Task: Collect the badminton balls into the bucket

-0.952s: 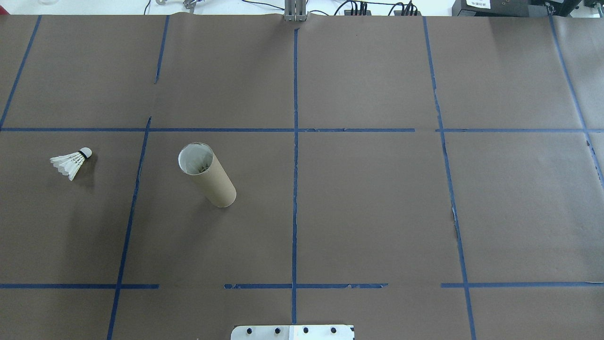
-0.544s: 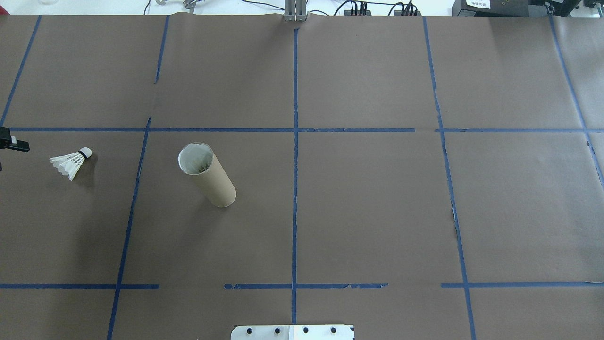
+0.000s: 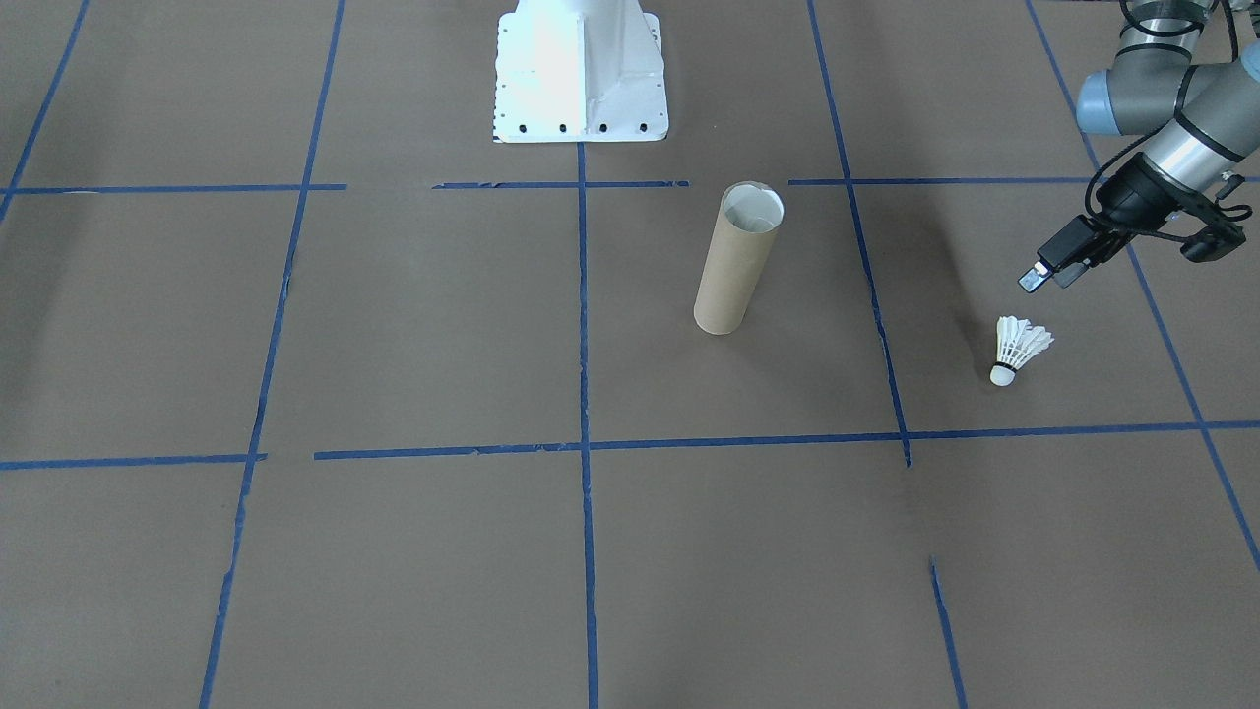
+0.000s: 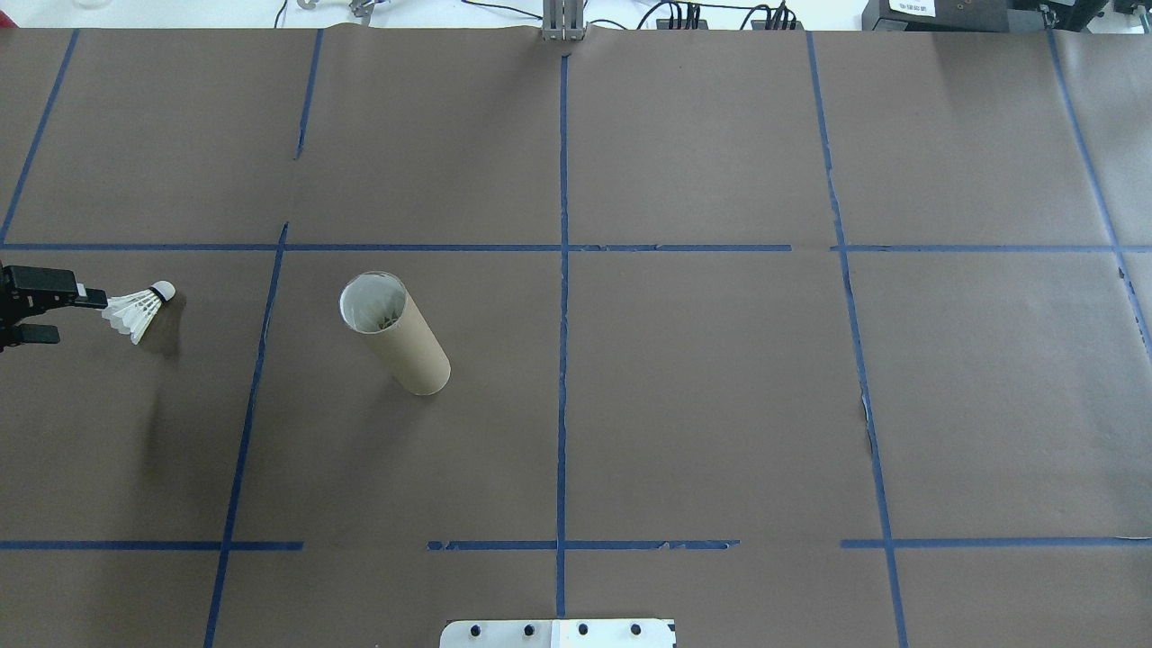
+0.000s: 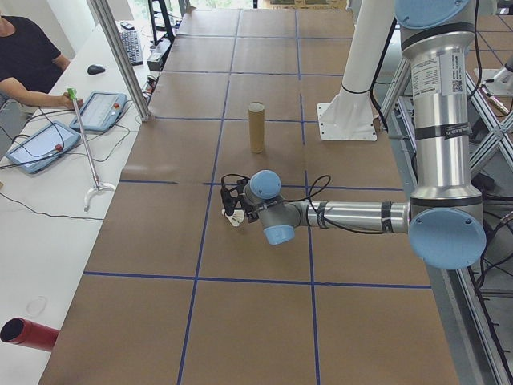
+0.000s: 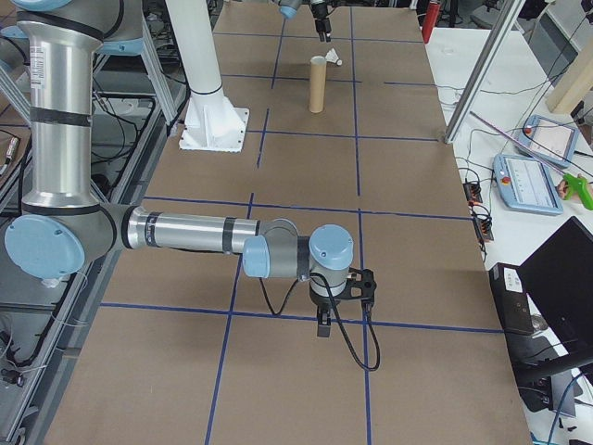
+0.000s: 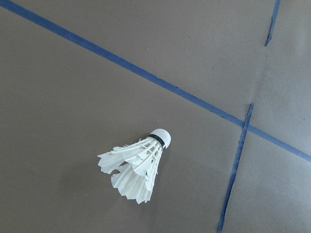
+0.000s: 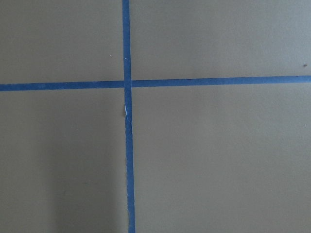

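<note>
Currently my left gripper [image 3: 1041,276], jaws apart and empty, hangs just behind the shuttlecock [image 3: 1019,348], which lies on the table [image 3: 689,551], cork tip pointing away from me, bucket [image 3: 738,258] well apart; my right arm is far off.

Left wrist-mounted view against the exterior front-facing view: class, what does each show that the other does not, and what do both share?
Only the wrist view shows the shuttlecock feather by feather, with the black band behind its cork. Only the front-facing view shows the upright cardboard tube, the white robot base and the left gripper beside the shuttlecock, apart from it. Both show the shuttlecock lying on its side on the brown paper with blue tape lines.
</note>
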